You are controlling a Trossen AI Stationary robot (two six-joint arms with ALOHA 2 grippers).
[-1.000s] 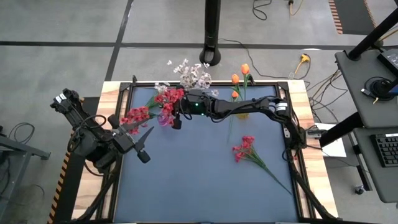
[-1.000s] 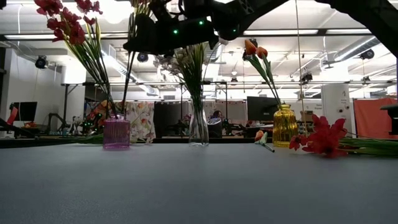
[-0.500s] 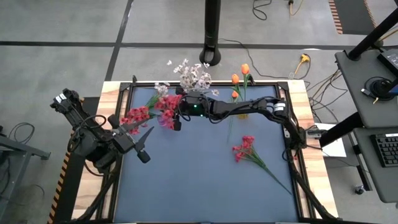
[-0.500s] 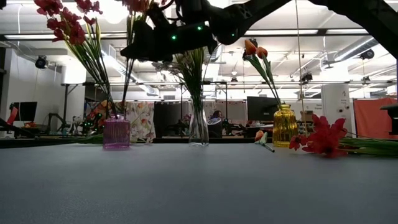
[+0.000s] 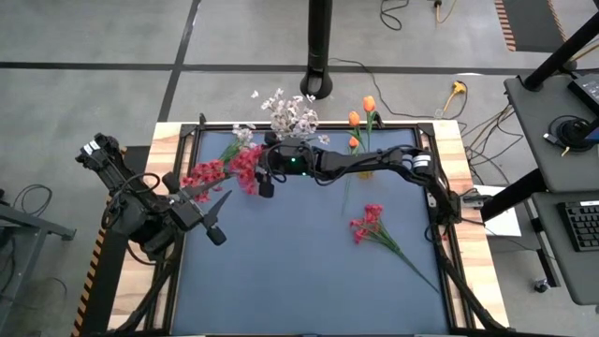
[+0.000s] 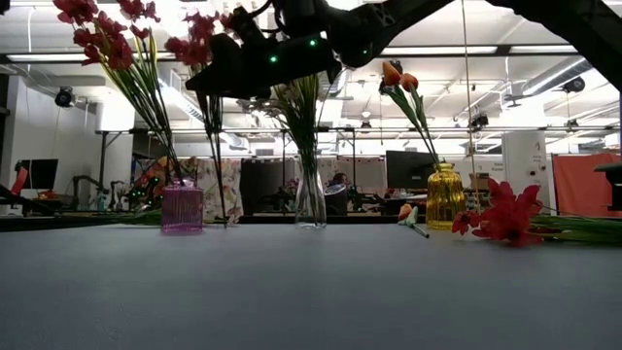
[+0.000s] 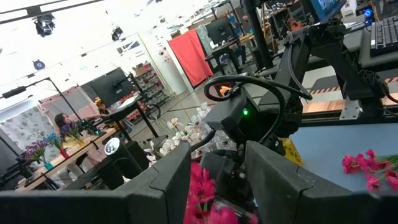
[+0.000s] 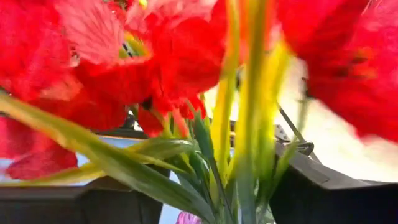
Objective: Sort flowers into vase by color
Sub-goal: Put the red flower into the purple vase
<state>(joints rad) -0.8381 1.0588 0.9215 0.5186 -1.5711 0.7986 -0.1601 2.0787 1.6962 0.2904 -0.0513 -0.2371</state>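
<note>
On the near right part of the table [image 5: 309,281] a red spray [image 5: 367,223] lies flat, stem trailing toward the right near corner, well apart from both grippers. The left gripper [image 5: 213,213] hovers over the left edge of the table, fingers set partly apart with nothing between them; red blossoms [image 7: 202,199] show just beyond its fingers in the left wrist view. Farther back, the right gripper [image 5: 263,178] reaches across to the far left, above the pink vase [image 6: 182,207]. Its fingers stand apart, a red spray [image 5: 247,164] between and just ahead of them; whether they touch the stem cannot be told. In the low view that spray [image 6: 199,51] hangs beside the pink vase, its stem reaching down just right of it. Along the far edge stand the clear vase [image 6: 310,202] with pale blossoms [image 5: 292,114] and the yellow vase [image 6: 445,195] with orange buds [image 5: 360,114].
</note>
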